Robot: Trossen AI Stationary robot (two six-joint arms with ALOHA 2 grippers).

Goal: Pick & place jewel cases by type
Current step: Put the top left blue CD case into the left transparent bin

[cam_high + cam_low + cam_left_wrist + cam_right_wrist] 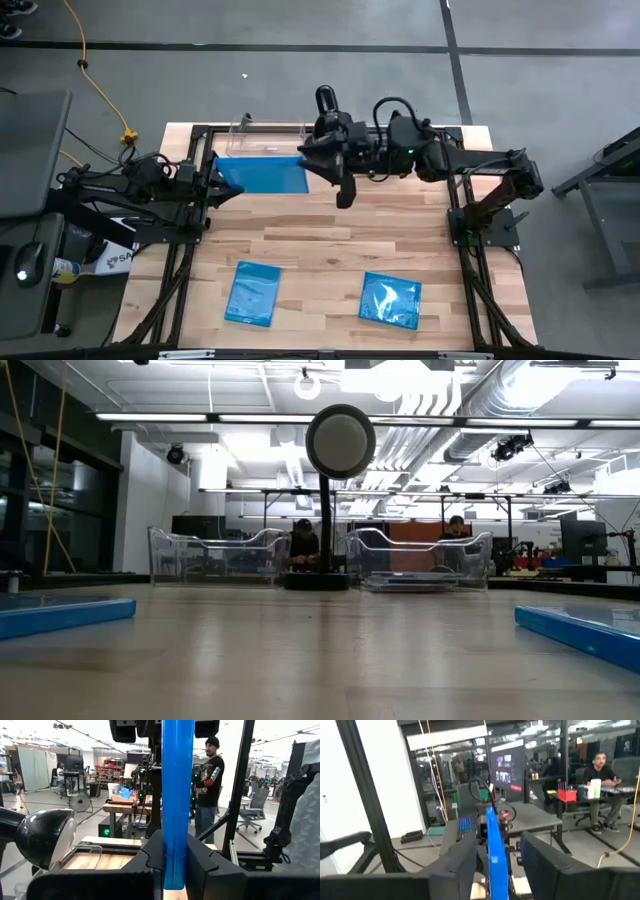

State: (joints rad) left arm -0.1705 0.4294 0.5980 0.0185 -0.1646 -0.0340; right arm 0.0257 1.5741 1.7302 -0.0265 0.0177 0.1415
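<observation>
held case: thin bright blue square plastic jewel case (262, 174), raised upright over the table's far left, edge-on to both wrist cameras
left gripper (214, 177): fingers pinching its left edge
right gripper (312, 160): fingers straddle the opposite edge, spread, apparently not touching (a handover, I'd judge)
waiting: two blue jewel cases (252, 293) (390, 299) flat on the wooden table (330, 235), near edge
clear plastic bins (215, 555): far edge, contents unclear

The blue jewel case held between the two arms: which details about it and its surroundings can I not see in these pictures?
- High view: right claw covers the right edge of the held blue jewel case; contact there is unclear.
- High view: bins are mostly hidden behind the case and arms.
- Low view: bins are too distant; contents unreadable.
- Left wrist view: left claw grips the case edge-on; its faces are unseen.
</observation>
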